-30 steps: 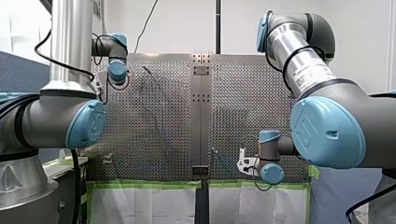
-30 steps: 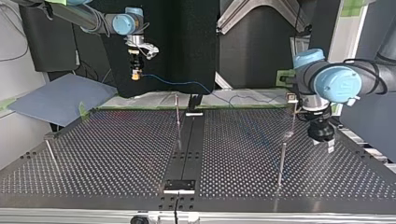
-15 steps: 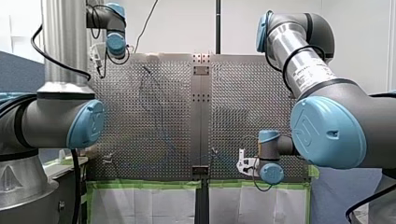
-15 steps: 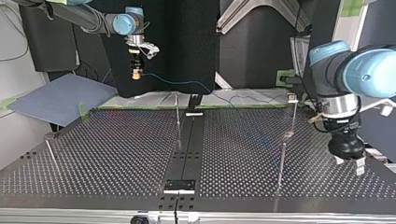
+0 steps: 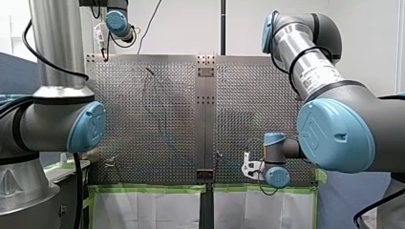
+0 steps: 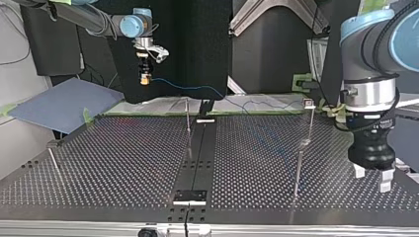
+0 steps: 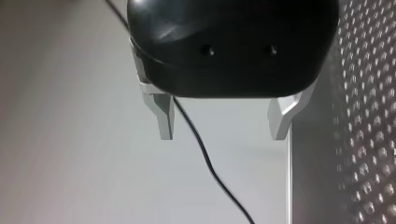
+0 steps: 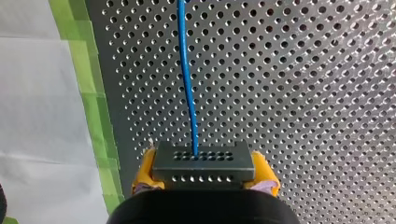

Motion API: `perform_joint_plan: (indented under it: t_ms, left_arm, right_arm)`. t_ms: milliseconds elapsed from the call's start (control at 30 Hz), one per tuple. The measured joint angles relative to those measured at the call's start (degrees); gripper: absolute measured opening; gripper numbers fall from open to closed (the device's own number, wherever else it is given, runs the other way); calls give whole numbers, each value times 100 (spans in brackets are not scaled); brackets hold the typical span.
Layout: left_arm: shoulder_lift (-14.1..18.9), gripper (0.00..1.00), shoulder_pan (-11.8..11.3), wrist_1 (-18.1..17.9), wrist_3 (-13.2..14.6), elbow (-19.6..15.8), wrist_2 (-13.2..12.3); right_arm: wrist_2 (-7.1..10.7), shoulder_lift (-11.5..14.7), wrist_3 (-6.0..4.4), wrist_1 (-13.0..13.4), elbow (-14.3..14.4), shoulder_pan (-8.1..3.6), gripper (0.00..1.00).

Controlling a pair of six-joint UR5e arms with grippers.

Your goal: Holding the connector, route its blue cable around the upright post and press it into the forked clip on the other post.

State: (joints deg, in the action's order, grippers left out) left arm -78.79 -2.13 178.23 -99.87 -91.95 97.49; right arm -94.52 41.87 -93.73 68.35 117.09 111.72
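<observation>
My right gripper [image 8: 205, 175], yellow pads clamped on the dark connector [image 8: 204, 161], holds it over the perforated table [image 8: 317, 93], the blue cable [image 8: 187, 84] running straight ahead from it; my left gripper [image 7: 223, 123] hangs empty, fingers apart, beside the table's edge

Perforated table [image 6: 123, 163] (dark centre strip [image 6: 197, 158]) bears thin upright posts [image 6: 299, 168].

Two grippers are counted, the left gripper [image 6: 372, 177] and the right gripper [image 6: 144, 79]; one connector [image 8: 204, 163], one cable [image 8: 187, 84], and seemingly four posts [image 6: 188, 118] [image 6: 310, 123] [image 6: 298, 170] [image 6: 53, 163], thin and faint.
</observation>
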Motion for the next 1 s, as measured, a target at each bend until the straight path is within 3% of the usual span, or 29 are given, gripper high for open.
perform_joint_plan:
  t_ms: [367,800,1000]
  left_arm:
    - [412,99,307,550,204,-11,70]
    - [-178,99,950,1223,225,10,555]
    - [-335,99,1113,1527,248,123,474]
  right_arm:
    - [-6,0,18,-108,-7,24,2]
    - [6,1,33,-78,-15,68,2]
    - [9,1,29,-99,-25,82,2]
